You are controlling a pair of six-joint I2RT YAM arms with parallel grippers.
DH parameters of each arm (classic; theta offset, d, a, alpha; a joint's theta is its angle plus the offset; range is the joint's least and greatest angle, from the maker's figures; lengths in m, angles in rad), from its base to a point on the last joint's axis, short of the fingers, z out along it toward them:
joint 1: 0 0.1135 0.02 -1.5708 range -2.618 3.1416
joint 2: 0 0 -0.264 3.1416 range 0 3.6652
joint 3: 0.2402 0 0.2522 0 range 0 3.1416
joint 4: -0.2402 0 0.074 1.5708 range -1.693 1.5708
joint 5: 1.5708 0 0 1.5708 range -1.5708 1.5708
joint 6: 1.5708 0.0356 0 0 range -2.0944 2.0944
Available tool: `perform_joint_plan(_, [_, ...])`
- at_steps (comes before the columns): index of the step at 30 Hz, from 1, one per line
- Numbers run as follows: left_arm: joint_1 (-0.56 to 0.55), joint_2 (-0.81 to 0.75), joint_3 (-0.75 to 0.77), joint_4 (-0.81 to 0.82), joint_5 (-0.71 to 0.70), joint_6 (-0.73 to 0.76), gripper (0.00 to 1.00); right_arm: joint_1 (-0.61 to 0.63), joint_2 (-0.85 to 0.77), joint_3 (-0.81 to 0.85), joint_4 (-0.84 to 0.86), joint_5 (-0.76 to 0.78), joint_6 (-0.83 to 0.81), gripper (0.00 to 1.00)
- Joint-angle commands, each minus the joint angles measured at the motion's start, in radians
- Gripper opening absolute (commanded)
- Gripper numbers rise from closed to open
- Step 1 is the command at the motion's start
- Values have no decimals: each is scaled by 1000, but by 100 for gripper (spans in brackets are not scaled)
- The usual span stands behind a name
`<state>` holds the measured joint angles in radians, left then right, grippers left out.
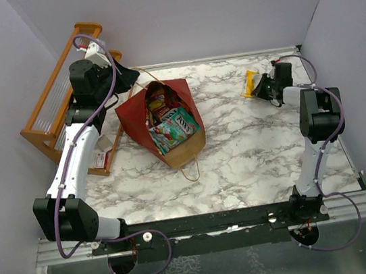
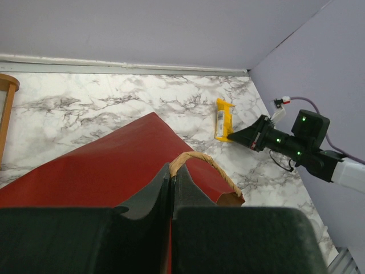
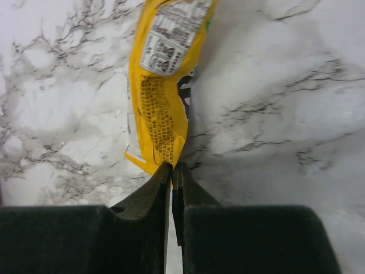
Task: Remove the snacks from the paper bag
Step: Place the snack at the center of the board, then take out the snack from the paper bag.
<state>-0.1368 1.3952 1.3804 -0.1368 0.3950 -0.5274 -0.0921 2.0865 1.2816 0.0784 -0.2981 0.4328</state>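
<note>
At two o'clock the right gripper pinches a crinkly yellow snack packet lying on the white marble table, apparently mid-placement and needing release next, while the left gripper clamps the tall red paper bag at eleven o'clock, colourful packets inside.

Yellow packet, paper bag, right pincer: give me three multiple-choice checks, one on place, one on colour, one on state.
1. Where is the yellow packet? A) inside the paper bag B) on the table, far right C) table's near left corner
2. Paper bag's outside colour? A) red B) blue C) green
3. Right pincer? A) wide open B) shut on the yellow packet C) out of view
Answers: 1 B, it lies on the far-right marble; 2 A, its outer wall is red; 3 B, it pinches the packet's edge.
</note>
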Motion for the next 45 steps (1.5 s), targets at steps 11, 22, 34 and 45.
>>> perform_joint_plan(11, [15, -18, -21, 31, -41, 37, 0, -72, -126, 2, -186, 73, -47, 27])
perform_joint_plan(22, [31, -13, -55, 50, -8, 15, 0, -53, -513, -437, 52, -175, 1, 39])
perform_joint_plan(34, [55, -13, -73, 78, 24, -10, 0, 520, -895, -495, 55, -167, -429, 58])
perform_joint_plan(45, [62, -17, -87, 99, 32, -14, 0, 793, -664, -225, -73, -309, -1265, 76])
